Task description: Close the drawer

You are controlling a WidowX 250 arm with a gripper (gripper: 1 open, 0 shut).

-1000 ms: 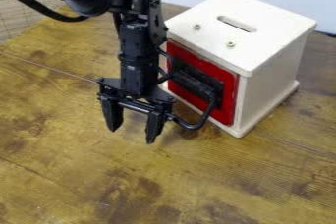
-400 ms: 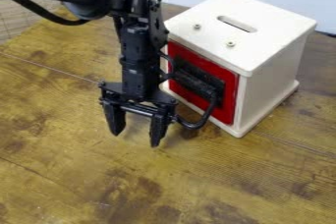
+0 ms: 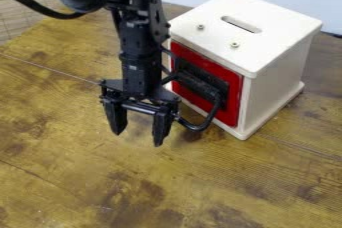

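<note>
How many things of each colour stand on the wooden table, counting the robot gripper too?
Red: 1, the drawer
Cream-white: 1, the box casing
Black: 1, the gripper
Total: 3

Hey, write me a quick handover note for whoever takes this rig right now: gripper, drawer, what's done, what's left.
Gripper: jaws open, pointing down, holding nothing, hanging low over the wooden table just in front-left of the drawer's handle.
Drawer: red front looks nearly flush with the cream-white box casing; whether a small gap remains is hard to tell. Its black loop handle sticks out toward the gripper.
Done: drawer looks mostly or fully pushed in.
Left: check that the front is fully seated; if not, press on it, then move the arm clear.
</note>
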